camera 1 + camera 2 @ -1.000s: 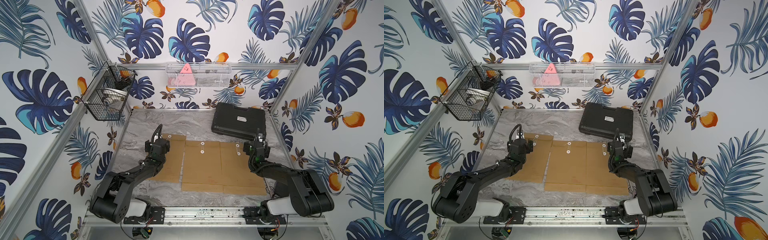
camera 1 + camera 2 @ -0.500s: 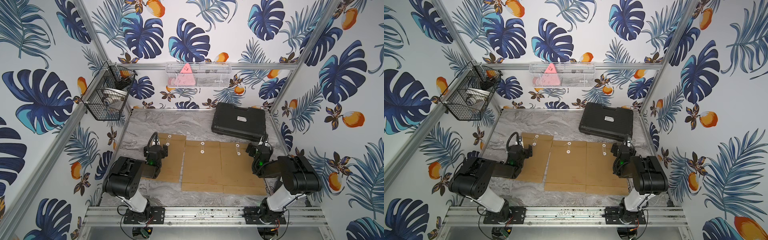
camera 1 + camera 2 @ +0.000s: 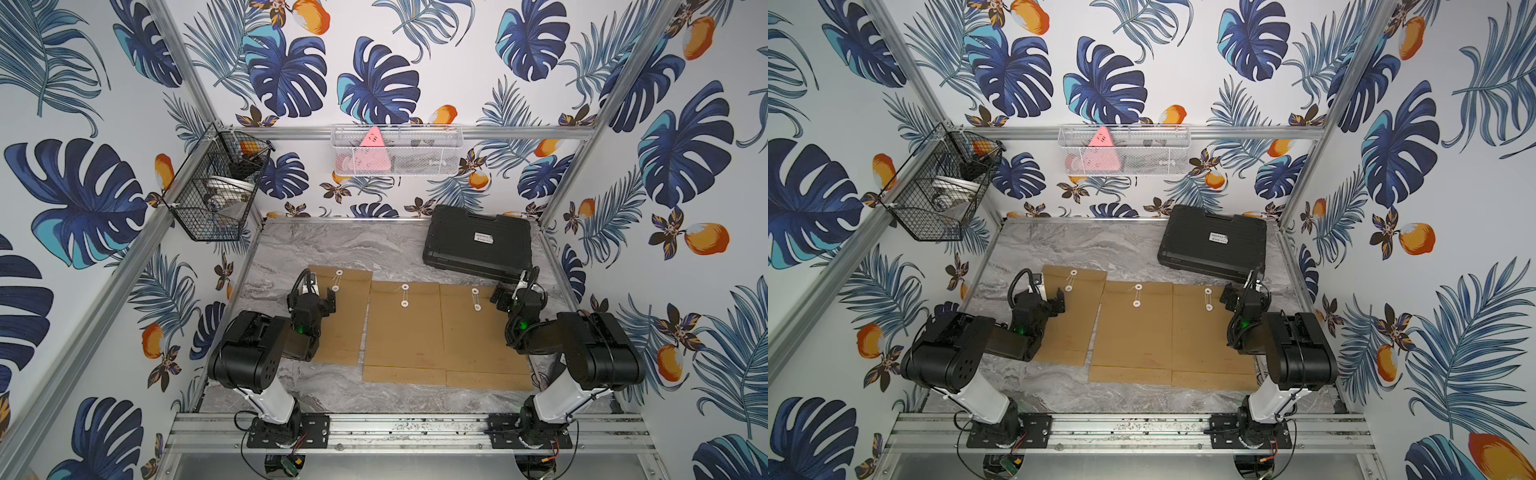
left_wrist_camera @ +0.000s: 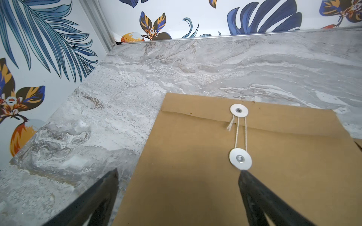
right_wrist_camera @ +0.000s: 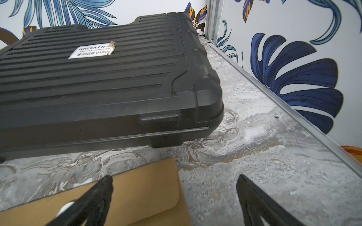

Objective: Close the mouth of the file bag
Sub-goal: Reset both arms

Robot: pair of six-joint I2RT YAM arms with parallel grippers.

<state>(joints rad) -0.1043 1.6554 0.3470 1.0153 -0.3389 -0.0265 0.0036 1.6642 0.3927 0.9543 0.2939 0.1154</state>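
Nearest me, both arms sit folded low. The left gripper (image 4: 178,174) hangs spread wide over the left bag (image 4: 195,176), holding nothing. The right gripper (image 5: 174,180), just as spread and empty, hovers at the far corner of the right bag (image 5: 141,191). Three bags lie flat across the middle of the table (image 3: 340,249), mouths at the far end, so the discs (image 4: 240,161) face up within reach. On the left bag a string (image 4: 236,135) loops disc to disc, pinning the flap (image 4: 274,119): shut, I'd say. Far right sits a black case (image 3: 478,243), out of the way.
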